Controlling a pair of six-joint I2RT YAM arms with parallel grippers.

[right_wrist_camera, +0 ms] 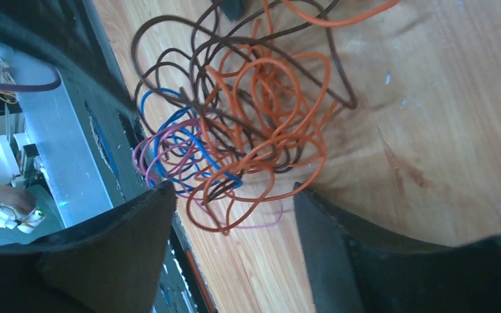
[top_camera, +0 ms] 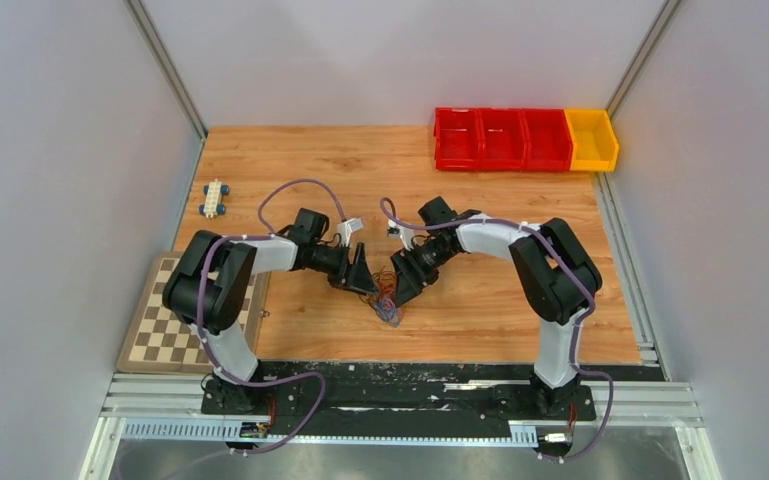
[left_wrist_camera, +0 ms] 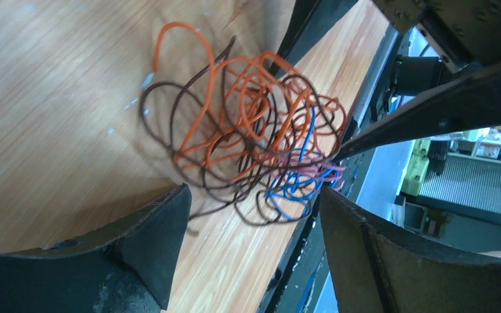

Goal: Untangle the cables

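Note:
The cables (top_camera: 388, 305) are a small tangle of thin curly wires, orange, dark brown, blue and pink, lying on the wooden table near its front edge. The tangle fills the left wrist view (left_wrist_camera: 247, 140) and the right wrist view (right_wrist_camera: 234, 124). My left gripper (top_camera: 363, 282) is open, just left of the tangle, its jaws (left_wrist_camera: 254, 195) apart with some wire loops between them. My right gripper (top_camera: 404, 290) is open, just right of the tangle, its tips (right_wrist_camera: 234, 195) at the tangle's near loops without closing on them.
Red bins (top_camera: 502, 139) and a yellow bin (top_camera: 593, 141) stand at the back right. A small toy car (top_camera: 215, 198) lies at the left. A chessboard (top_camera: 182, 318) lies at the front left. The table's front edge (top_camera: 440, 365) is just below the tangle.

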